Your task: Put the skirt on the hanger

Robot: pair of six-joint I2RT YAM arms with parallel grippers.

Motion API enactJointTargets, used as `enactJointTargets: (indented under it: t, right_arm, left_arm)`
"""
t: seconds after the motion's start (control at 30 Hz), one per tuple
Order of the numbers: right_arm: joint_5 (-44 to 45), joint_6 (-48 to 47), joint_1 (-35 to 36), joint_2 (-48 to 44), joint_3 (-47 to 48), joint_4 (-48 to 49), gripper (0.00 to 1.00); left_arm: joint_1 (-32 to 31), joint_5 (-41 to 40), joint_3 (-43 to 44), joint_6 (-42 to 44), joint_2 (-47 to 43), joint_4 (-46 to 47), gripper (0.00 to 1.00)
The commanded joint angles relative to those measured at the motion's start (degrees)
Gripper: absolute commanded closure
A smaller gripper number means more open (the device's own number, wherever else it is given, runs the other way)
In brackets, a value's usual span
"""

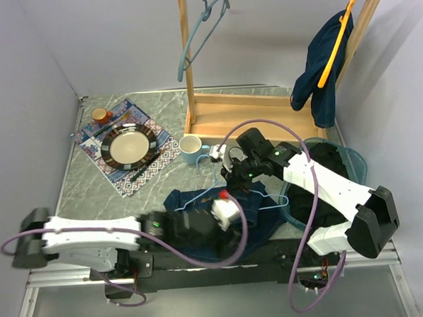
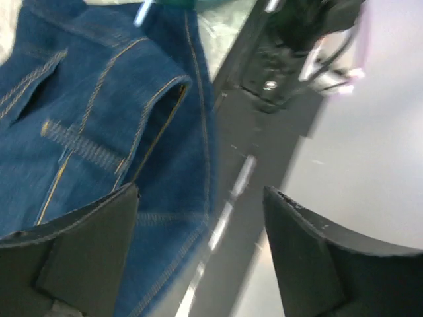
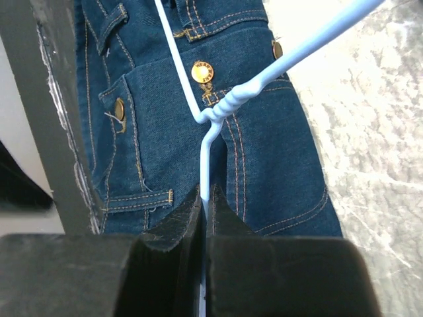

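While the skirt (image 1: 182, 201) lies crumpled on the table (image 1: 92, 186) near the front edge, between the two arms, we judge the task early to midway. The light blue hanger (image 3: 213, 117) is held up, partly hidden by the denim, not visibly threaded through the waist. We can't tell if any wire sits inside the fabric. The right end effector (image 3: 205, 198) is clenched on the hanger's wire just below the twisted neck. The left end effector (image 2: 201, 191) is released, fingers spread with nothing between them, hovering over the skirt's edge by the table front. Done, as we read it: hanger brought to skirt and secured. Left: get the skirt onto the hanger, and probably lift it to the wooden rack (image 1: 188, 74). Counts: one skirt. Three hangers: the light blue one, a teal hanger (image 1: 207, 13) bare on the rack, and an orange hanger (image 1: 339, 42) carrying a dark garment (image 1: 320, 71). One plate (image 1: 111, 139), one placemat (image 1: 131, 182), one mug (image 1: 190, 150), one small cup (image 1: 99, 115). One basin (image 1: 355, 161) with dark cloth in it.
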Motion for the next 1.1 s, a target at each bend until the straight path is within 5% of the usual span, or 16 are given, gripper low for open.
enactJointTargets:
  t: [0.0,0.17,0.2,0.33,0.43,0.47,0.5,0.67,1.07]
  right_arm:
    - [-3.8,1.8,-1.0,0.8,1.1,1.9,1.0]
    - [-4.8,2.6,-1.8,0.3,0.3,2.6,1.0]
    - [-5.0,2.6,-1.8,0.2,0.1,2.6,1.0]
    - [-5.8,2.8,-2.2,-0.7,-0.6,3.0,1.0]
    - [-6.0,2.9,-2.5,-0.9,-0.7,3.1,1.0]
    - [-6.1,2.9,-2.7,-0.9,-0.8,3.2,1.0]
    - [-6.2,3.0,-2.6,-1.0,-0.8,3.1,1.0]
    - [-6.0,3.1,-3.2,-1.0,-0.9,3.4,1.0]
    - [-2.9,2.8,-5.1,-1.6,1.0,2.7,1.0]
  left_arm:
    - [-7.0,-24.1,3.3,8.2,8.3,15.0,0.14]
    - [-11.0,-42.7,9.2,14.6,22.2,19.9,0.07]
    - [-11.2,-50.4,10.7,13.4,26.2,17.5,0.01]
    - [-11.4,-62.5,17.4,6.9,33.8,9.0,0.06]
    - [-11.6,-65.9,20.2,3.1,36.5,5.0,0.21]
    - [-11.6,-65.9,20.9,2.5,36.6,4.0,0.44]
    - [-11.7,-65.9,21.0,1.9,36.4,3.4,0.52]
    - [-13.1,-58.5,17.5,5.5,30.8,7.6,0.86]
    - [-14.0,-22.0,16.9,12.5,7.3,10.1,0.98]
